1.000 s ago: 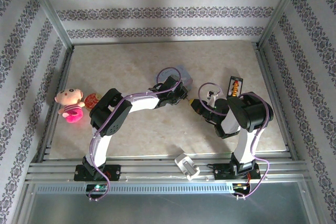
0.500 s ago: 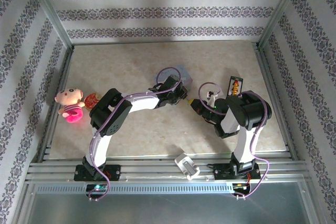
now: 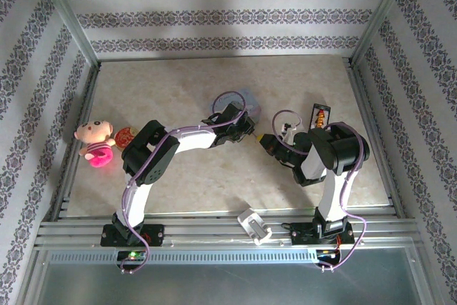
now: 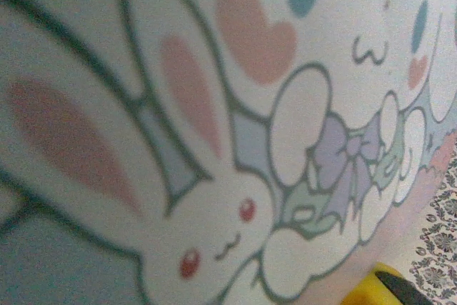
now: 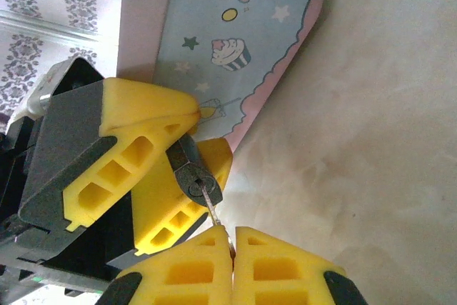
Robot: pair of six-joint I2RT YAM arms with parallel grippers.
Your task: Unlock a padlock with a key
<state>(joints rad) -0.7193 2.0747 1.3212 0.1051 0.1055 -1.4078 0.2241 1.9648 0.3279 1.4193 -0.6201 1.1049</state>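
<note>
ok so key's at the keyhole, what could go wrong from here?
1. The key is thin, and the right gripper pinches just its end. Turning may make it slip or bend.
2. The left gripper clamps the small padlock by its body, so torque could twist it in the grip.
3. The tin box sits right behind the left gripper, and a wrist shift might bump it.

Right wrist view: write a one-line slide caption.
Right hand pinches the key, its tip at the keyhole of the padlock, gripped by the left hand.
</note>
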